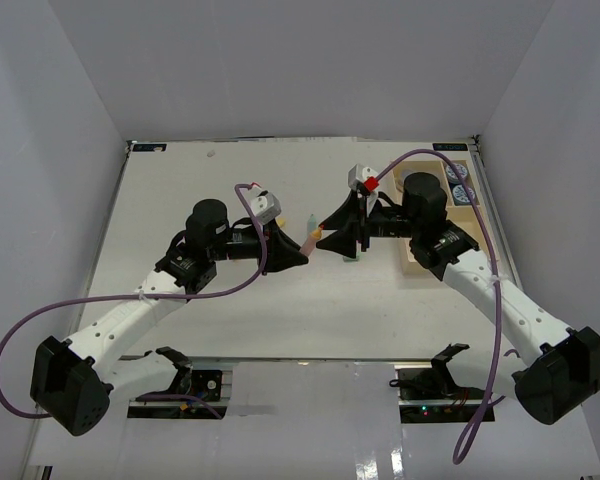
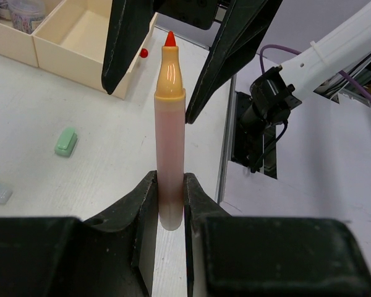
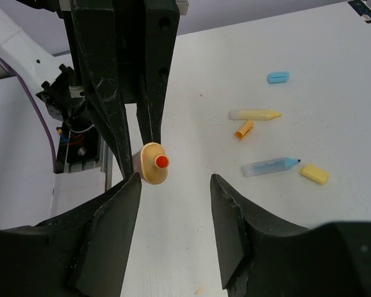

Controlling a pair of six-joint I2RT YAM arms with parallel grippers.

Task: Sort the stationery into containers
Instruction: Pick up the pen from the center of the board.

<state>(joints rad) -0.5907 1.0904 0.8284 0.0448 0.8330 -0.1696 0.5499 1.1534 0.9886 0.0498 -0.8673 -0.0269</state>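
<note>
The left gripper (image 2: 171, 204) pinches the light, stiff, slippery orange marker (image 2: 170, 130) low; the right gripper's (image 3: 173, 204) jaws stand spread around its tip.

An uncapped orange marker (image 2: 170, 142) with a red tip is clamped at its tail. A green cap (image 2: 66, 141) lies at its 9 o'clock. The wooden tray (image 2: 80, 43), at 11 o'clock, holds patterned rolls (image 2: 26, 13). Yellow marker (image 3: 253, 114) and blue marker (image 3: 271, 166) lie uncapped on the desk.

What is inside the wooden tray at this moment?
In the left wrist view the tray's larger section looks bare; a patterned roll sits in a neighbouring section. The overhead view shows two rolls; the right arm hides the rest.
</note>
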